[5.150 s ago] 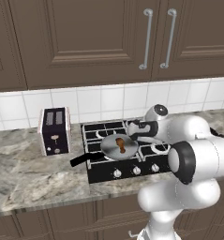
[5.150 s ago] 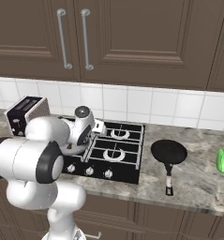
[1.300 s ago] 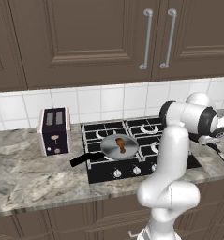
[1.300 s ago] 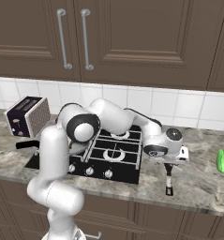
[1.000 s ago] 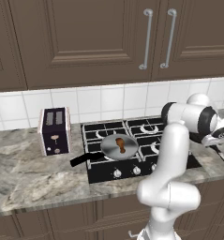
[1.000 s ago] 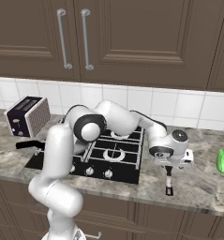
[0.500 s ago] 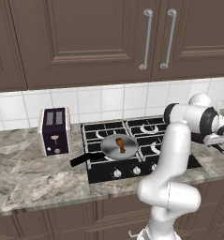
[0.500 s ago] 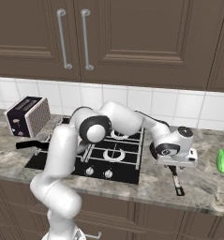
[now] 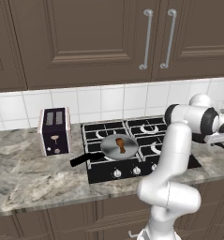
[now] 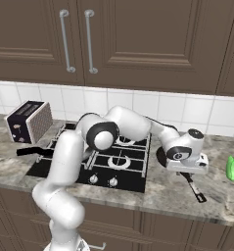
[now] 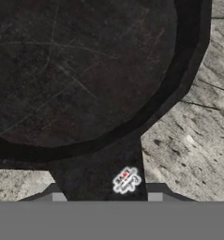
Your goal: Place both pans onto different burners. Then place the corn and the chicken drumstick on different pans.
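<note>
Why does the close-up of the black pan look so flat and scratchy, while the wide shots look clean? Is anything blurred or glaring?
Hand view: the black pan shows fine pale scratch lines, no glare, sharp edges. Left base view: even, soft light, a mild sheen on the grey pan. Right base view: faint shadows on the counter, nothing blurred.

A kitchen: gas hob (image 9: pixel 132 154), toaster (image 9: pixel 54 131), wood cabinets (image 9: pixel 85 42).

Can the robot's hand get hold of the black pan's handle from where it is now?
Probably yes. The hand sits low over the black pan on the counter, its two fingers on either side of the handle, and the handle lies between them.
</note>
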You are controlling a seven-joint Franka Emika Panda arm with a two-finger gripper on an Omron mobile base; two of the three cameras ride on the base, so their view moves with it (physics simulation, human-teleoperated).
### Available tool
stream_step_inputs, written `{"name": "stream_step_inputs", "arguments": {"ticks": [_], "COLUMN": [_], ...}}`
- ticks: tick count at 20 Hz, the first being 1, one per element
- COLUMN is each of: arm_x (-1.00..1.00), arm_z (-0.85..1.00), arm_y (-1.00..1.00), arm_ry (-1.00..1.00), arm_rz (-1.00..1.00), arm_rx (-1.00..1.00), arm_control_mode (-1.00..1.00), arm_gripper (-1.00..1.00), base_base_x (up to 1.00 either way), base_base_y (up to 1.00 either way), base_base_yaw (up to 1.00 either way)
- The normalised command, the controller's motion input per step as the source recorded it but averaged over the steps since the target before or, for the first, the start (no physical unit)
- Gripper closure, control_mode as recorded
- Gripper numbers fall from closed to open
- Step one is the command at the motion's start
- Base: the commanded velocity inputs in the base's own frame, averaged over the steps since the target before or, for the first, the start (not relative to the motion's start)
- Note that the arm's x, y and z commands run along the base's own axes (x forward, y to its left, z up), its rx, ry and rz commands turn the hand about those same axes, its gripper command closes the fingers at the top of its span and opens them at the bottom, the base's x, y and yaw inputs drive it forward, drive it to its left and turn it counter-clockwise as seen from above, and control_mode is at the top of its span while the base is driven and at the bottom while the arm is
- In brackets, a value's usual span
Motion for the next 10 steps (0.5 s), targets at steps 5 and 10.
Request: {"name": "stream_step_inputs", "arguments": {"ticks": [5, 10], "arm_x": [-0.09, -0.28], "arm_z": [0.02, 0.23], "arm_y": [0.03, 0.3], "arm_ry": [0.0, -0.04], "arm_rz": [0.03, 0.09], "arm_rx": [0.0, 0.0], "arm_control_mode": [-1.0, -1.0], "arm_gripper": [1.0, 1.0], "base_base_x": [0.0, 0.0], "base_base_y": [0.0, 0.0], "base_base_yaw": [0.0, 0.0]}}
